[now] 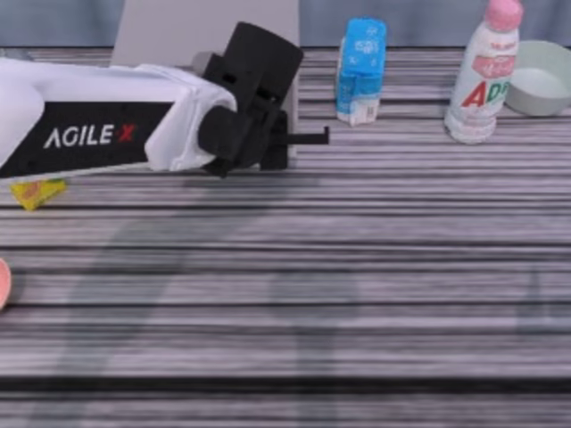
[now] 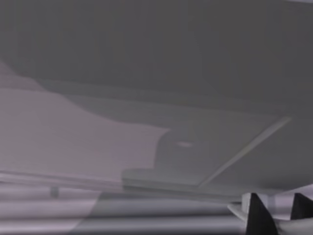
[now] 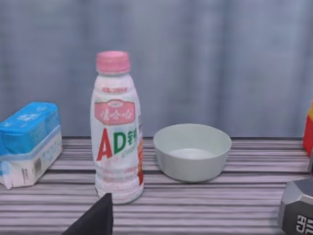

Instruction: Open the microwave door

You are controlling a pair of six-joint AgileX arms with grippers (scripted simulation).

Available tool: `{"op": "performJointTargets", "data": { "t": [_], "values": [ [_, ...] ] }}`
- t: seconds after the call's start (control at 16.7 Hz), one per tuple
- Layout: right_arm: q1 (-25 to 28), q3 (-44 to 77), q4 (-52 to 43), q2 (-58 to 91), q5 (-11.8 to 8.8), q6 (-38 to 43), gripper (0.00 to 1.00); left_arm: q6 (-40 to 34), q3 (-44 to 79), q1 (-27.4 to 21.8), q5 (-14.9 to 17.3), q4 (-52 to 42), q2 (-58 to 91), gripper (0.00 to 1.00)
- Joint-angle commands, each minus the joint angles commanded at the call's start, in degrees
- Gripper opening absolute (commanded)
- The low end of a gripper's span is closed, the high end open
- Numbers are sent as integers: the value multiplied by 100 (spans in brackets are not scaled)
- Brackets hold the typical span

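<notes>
Top view looks straight down, sharing the bottle [image 1: 480,76] with the right wrist view (level, near)

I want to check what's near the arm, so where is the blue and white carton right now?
In the top view the blue and white carton stands at the table's far edge, right of centre, between the microwave and the pink-capped bottle, just beyond the left gripper.

Microwave [image 1: 161,31] matt smooth grey; bottle [image 3: 117,129] glossy plastic; bowl [image 3: 192,152] matt; table [image 1: 357,294] striped.
</notes>
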Motion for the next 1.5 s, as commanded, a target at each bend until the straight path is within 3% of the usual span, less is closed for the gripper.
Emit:
{"op": "performJointTargets", "data": {
  "t": [1.08,1.5],
  "values": [
    [0,0,0,0,0,0,100,0,0,0,0,0,0,0],
    [0,0,0,0,0,0,100,263,-278,40,200,202,-213,0]
  ]
}}
